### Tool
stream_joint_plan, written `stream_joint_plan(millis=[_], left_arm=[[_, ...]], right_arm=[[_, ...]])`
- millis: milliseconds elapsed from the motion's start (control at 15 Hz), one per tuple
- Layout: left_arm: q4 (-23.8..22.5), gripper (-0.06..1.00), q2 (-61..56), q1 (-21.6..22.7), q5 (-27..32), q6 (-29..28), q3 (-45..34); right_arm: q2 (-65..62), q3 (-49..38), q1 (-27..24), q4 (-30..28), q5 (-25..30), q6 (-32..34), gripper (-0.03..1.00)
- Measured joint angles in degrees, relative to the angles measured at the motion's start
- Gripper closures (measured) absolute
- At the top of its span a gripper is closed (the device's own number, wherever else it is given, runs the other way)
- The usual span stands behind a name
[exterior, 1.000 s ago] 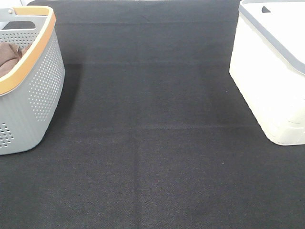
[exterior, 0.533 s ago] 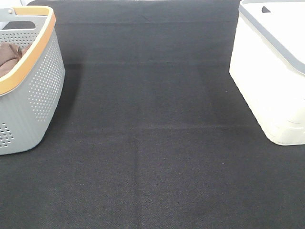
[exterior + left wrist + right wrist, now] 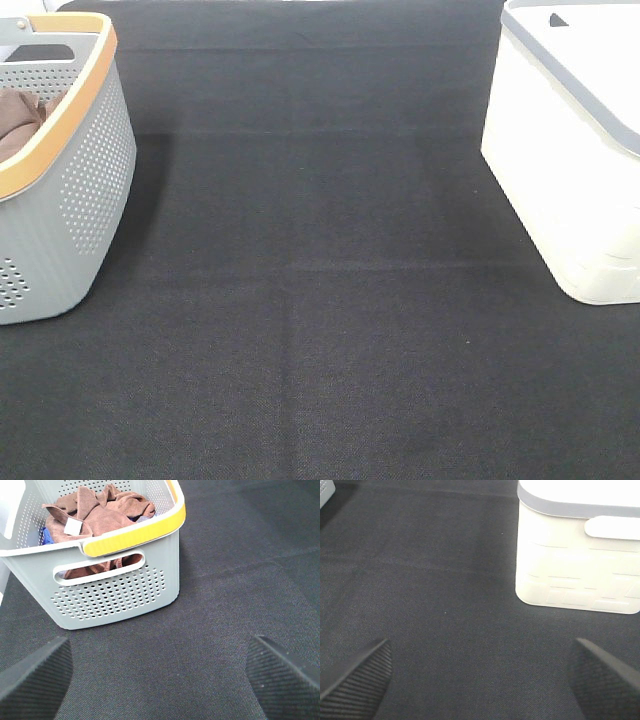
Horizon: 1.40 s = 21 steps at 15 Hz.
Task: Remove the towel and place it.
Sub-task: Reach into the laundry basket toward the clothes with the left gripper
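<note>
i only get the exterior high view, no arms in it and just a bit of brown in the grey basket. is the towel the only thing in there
Observer: No. The left wrist view shows the towel crumpled on top in the grey basket, with something blue tucked under it.
Operator: where's the tag
Observer: The white tag faces up on a fold, close to the basket wall that has the handle slot.
Operator: left arm ready to go in?
Observer: The left gripper has its fingers spread wide and empty, over the black mat just short of that wall.
</note>
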<state>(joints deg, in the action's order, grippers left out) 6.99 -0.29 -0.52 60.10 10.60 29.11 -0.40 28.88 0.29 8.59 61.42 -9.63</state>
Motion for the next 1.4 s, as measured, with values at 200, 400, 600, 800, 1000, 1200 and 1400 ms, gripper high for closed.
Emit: stream_joint_plan(millis=[200, 400, 600, 800, 1000, 1200, 1400], left_arm=[[0.0, 0.05, 0.0, 0.0, 0.0, 0.0, 0.0], [0.0, 0.05, 0.0, 0.0, 0.0, 0.0, 0.0], [0.0, 0.05, 0.0, 0.0, 0.0, 0.0, 0.0], [0.0, 0.05, 0.0, 0.0, 0.0, 0.0, 0.0], [0.0, 0.05, 0.0, 0.0, 0.0, 0.0, 0.0], [0.0, 0.05, 0.0, 0.0, 0.0, 0.0, 0.0], [3.0, 0.05, 0.0, 0.0, 0.0, 0.0, 0.0]], right_arm=[[0.0, 0.0, 0.0, 0.0, 0.0, 0.0, 0.07], [0.0, 0.0, 0.0, 0.0, 0.0, 0.0, 0.07], [0.0, 0.0, 0.0, 0.0, 0.0, 0.0, 0.07], [0.0, 0.0, 0.0, 0.0, 0.0, 0.0, 0.07], [0.0, 0.0, 0.0, 0.0, 0.0, 0.0, 0.07], [0.0, 0.0, 0.0, 0.0, 0.0, 0.0, 0.07], [0.0, 0.0, 0.0, 0.0, 0.0, 0.0, 0.07]])
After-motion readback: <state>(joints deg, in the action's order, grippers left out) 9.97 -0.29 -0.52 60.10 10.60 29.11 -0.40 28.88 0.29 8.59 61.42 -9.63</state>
